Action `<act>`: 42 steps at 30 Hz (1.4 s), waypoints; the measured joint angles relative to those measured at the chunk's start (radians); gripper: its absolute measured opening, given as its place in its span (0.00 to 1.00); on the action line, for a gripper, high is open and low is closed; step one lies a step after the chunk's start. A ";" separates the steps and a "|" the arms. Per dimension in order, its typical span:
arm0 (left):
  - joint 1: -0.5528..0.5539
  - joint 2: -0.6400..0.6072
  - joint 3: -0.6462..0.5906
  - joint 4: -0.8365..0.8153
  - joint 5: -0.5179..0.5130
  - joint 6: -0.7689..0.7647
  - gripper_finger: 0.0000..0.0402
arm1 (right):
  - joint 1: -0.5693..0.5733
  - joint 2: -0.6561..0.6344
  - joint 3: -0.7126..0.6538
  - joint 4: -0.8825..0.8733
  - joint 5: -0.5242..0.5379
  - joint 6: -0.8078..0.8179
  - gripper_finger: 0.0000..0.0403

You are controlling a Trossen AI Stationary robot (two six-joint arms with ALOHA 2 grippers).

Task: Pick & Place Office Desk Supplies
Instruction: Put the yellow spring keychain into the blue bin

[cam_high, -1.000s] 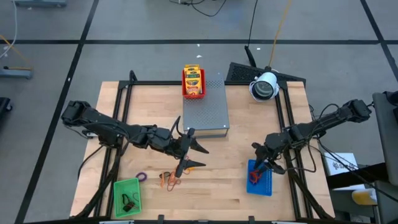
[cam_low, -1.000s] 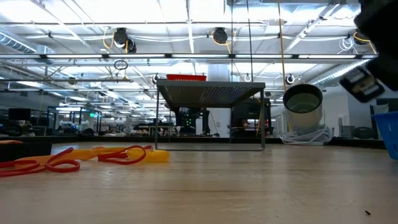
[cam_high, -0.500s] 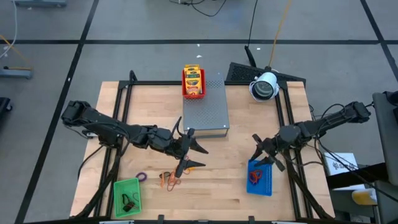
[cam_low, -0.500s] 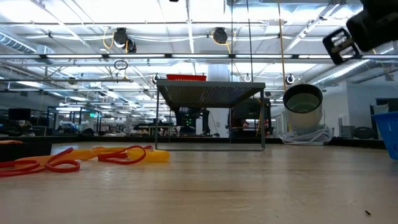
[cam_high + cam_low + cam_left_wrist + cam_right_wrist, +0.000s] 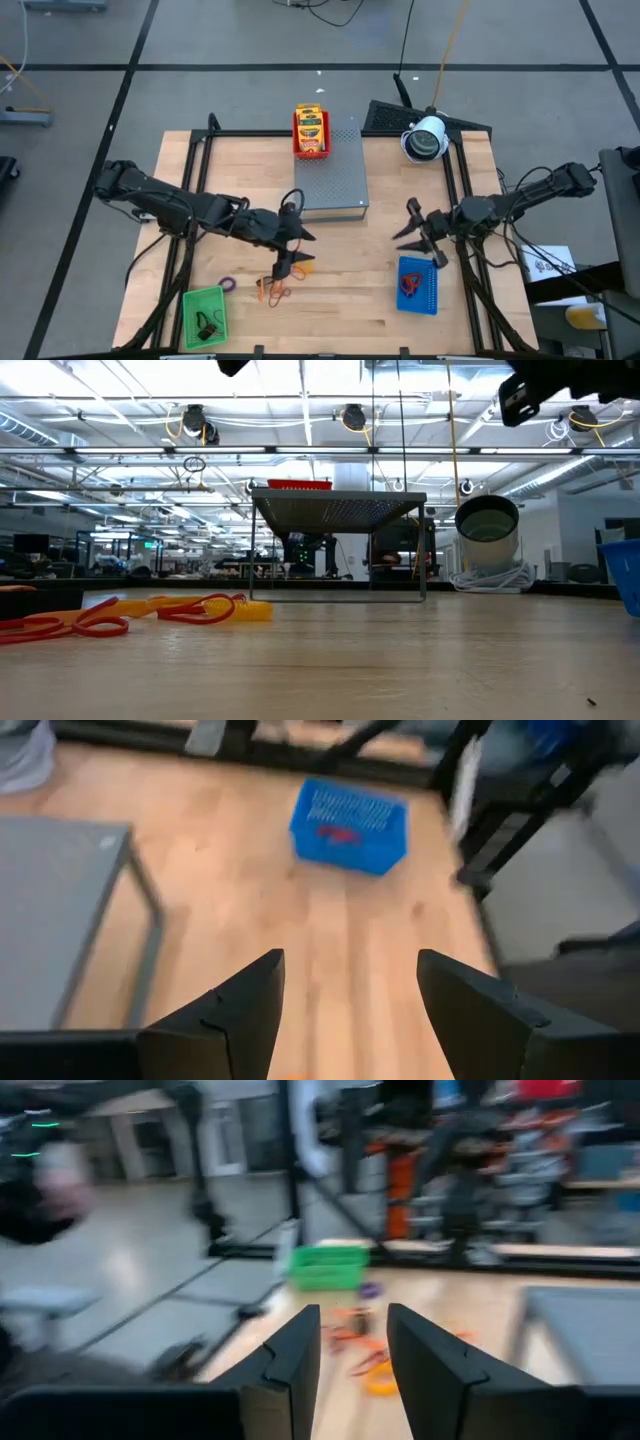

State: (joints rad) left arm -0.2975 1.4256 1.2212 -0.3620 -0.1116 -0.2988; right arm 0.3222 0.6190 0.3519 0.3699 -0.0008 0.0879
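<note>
You're hovering the left gripper, fingers spread and empty, high above the table near the tangled orange and red rubber-band loops at 6 o'clock; right gripper, also spread, is hanging above the blue mesh tray at 4 o'clock.

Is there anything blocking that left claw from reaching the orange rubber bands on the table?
Nothing visible does. The left gripper hangs open high above the table, pointing out past the pile of orange and red rubber bands, with only open air between them. The grey perforated box sits off to the side.
</note>
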 joint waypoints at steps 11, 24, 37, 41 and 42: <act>-0.009 0.024 0.017 -0.099 -0.021 0.123 0.59 | 0.000 0.044 0.000 0.102 0.338 -0.002 0.28; 0.025 0.113 0.017 -0.227 -0.020 0.234 0.59 | 0.000 0.078 -0.001 0.141 0.341 -0.003 0.28; 0.015 0.398 0.315 -0.517 -0.031 0.461 0.59 | 0.000 0.098 -0.002 0.135 0.344 0.004 0.27; 0.018 0.486 0.375 -0.560 0.073 0.517 0.59 | 0.000 0.098 -0.002 0.135 0.341 0.005 0.27; 0.018 0.499 0.377 -0.558 0.111 0.527 0.59 | 0.000 0.098 -0.002 0.134 0.341 0.008 0.28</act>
State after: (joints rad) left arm -0.2796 1.9245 1.5981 -0.9203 -0.0002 0.2282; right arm 0.3222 0.7170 0.3504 0.5043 0.3402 0.0955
